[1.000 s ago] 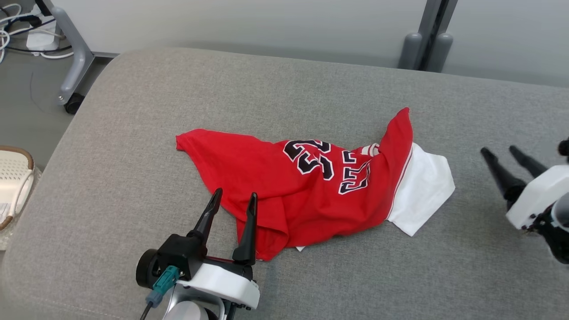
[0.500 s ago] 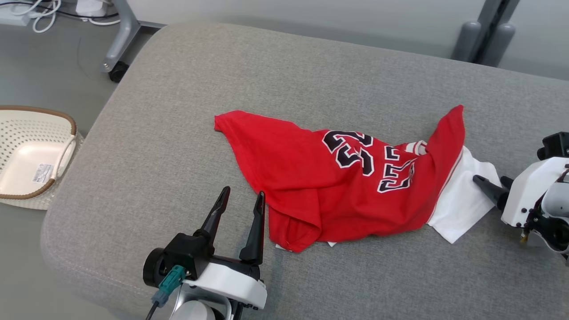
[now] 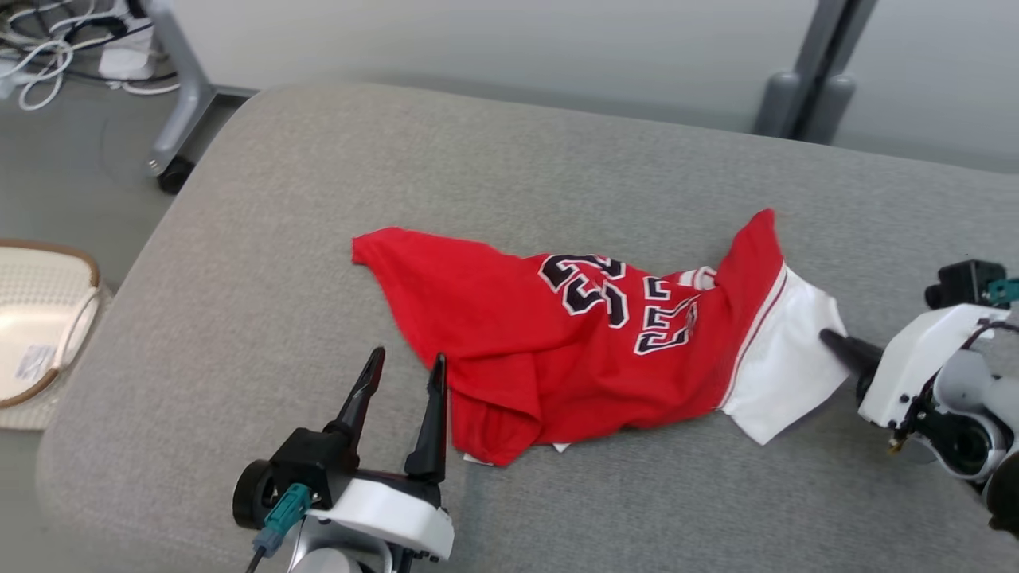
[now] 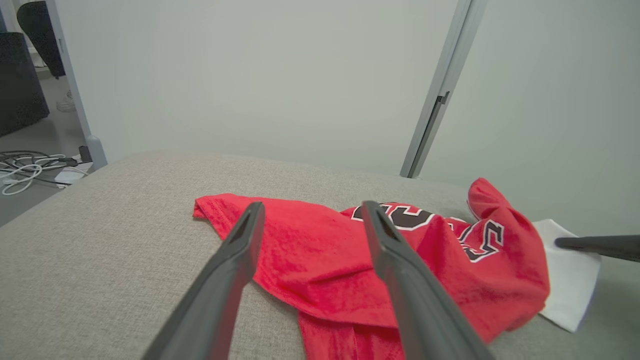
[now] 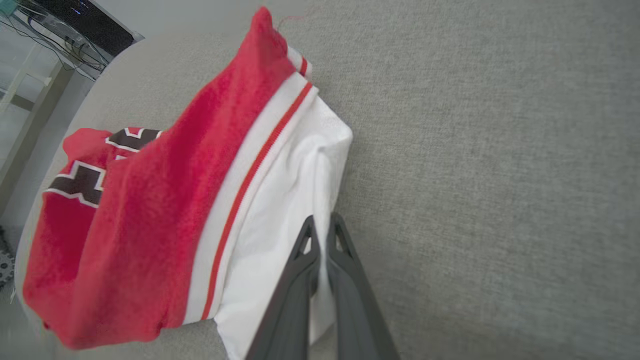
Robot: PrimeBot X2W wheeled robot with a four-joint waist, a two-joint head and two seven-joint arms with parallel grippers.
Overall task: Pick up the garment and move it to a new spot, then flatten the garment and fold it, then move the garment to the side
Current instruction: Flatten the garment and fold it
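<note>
My right gripper (image 5: 321,224) is clamped on the garment's (image 3: 509,342) white corner (image 5: 280,200), and my left gripper (image 3: 407,356) is spread wide far to the left of it. I'd lift slow and low so the pinch holds.

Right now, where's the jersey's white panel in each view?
Head view: white panel right of centre, beside the red body, with the right gripper shut on its edge.
Left wrist view: panel at far right, past the red body.
Right wrist view: panel at centre, pinched in the closed jaws.
Shared landmark: black numerals on the red body.
</note>
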